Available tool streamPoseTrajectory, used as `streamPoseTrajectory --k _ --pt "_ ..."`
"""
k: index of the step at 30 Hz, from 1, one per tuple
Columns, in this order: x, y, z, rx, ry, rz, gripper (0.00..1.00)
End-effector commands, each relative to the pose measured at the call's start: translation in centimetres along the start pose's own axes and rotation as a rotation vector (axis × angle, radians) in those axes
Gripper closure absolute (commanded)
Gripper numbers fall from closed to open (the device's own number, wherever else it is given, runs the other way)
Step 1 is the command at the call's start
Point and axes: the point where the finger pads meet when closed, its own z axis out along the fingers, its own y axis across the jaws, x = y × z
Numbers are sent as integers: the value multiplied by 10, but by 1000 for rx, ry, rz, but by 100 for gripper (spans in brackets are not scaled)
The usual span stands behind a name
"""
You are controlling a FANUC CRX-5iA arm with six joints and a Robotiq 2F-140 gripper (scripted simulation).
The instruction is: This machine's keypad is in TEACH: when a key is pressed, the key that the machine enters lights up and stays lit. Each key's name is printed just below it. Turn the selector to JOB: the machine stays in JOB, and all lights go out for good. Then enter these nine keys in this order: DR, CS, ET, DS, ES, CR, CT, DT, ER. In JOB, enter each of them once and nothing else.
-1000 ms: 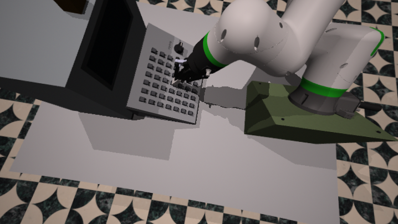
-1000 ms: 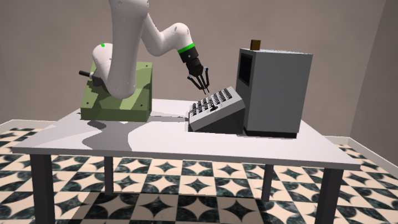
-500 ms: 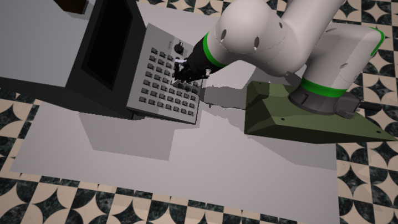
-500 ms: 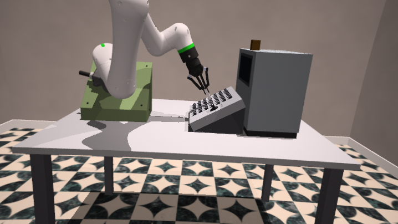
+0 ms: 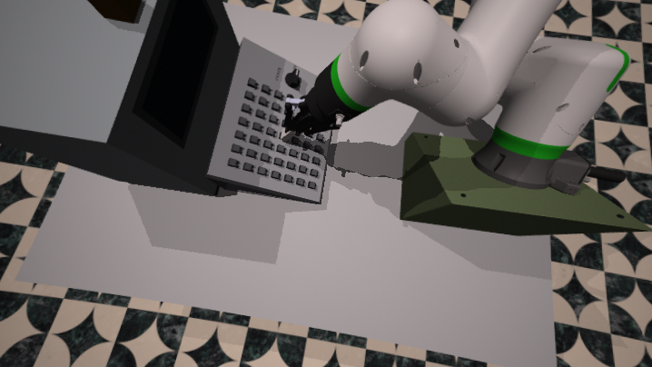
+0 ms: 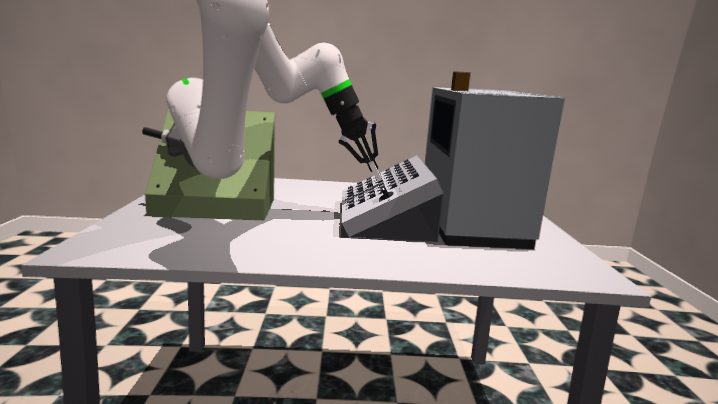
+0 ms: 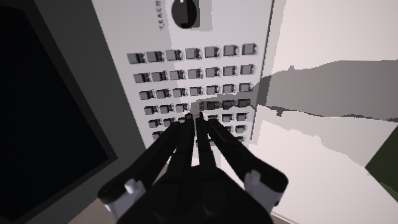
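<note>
Hovering over the keypad, the end effector has fingers pressed together, empty.

End effector closed, empty, tips together over the middle rows of the grey keypad. Selector knob at top beside TEACH label. No keys lit. Dark screen left, pale surface right.

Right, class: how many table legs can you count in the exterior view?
4. The front-left leg, back-left leg, back-right leg and front-right leg, one near each corner of the table. None appears hidden.
</note>
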Motion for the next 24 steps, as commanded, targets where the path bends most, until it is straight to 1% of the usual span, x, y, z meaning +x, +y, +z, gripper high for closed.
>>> streamPoseTrajectory --k 1,24 --pt "0 0 1 0 0 0 100" --pt "0 0 10 0 0 0 100"
